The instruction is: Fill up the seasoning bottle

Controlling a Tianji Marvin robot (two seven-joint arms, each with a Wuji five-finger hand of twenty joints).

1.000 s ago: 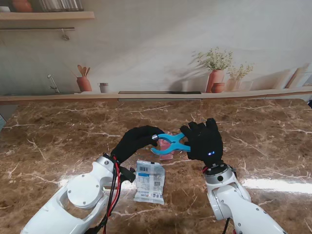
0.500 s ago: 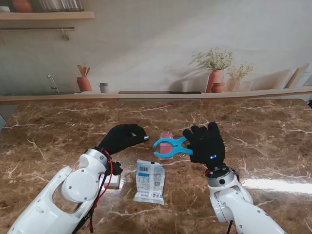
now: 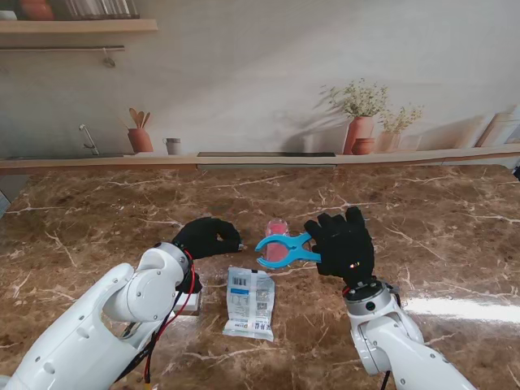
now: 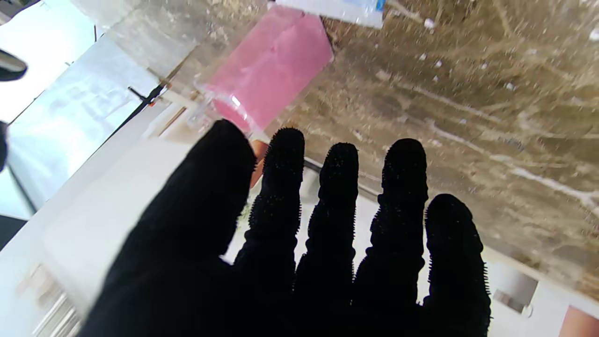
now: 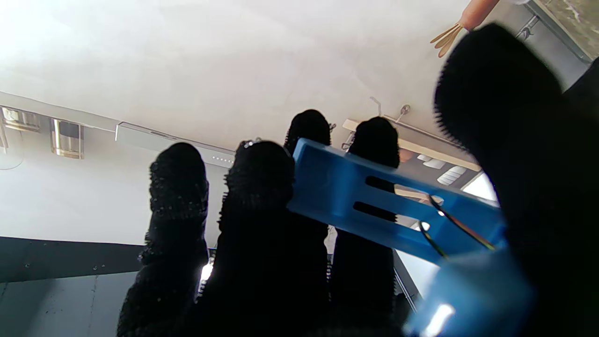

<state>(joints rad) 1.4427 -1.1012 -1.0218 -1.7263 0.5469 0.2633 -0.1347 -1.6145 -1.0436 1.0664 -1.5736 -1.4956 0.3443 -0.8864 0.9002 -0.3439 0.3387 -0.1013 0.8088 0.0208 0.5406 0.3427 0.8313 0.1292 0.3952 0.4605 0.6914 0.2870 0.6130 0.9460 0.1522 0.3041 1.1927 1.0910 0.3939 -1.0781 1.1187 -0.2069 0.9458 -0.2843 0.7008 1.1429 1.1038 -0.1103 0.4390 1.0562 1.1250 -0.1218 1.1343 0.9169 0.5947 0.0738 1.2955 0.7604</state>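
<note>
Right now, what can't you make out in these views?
- Bottle, stand view: partly hidden behind the blue clip.
- Left hand, stand view: fingers curled under, contents unseen.
- Packet: print too small.
- Right hand, wrist view: fingers block the table.

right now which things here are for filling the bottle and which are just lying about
For the job:
- pink bottle
- blue clip, held in the right hand
- sachet, nearer to me
- left hand, open, beside the bottle

Just there:
- terracotta pots on the back ledge
- utensil jar
- shelf
</note>
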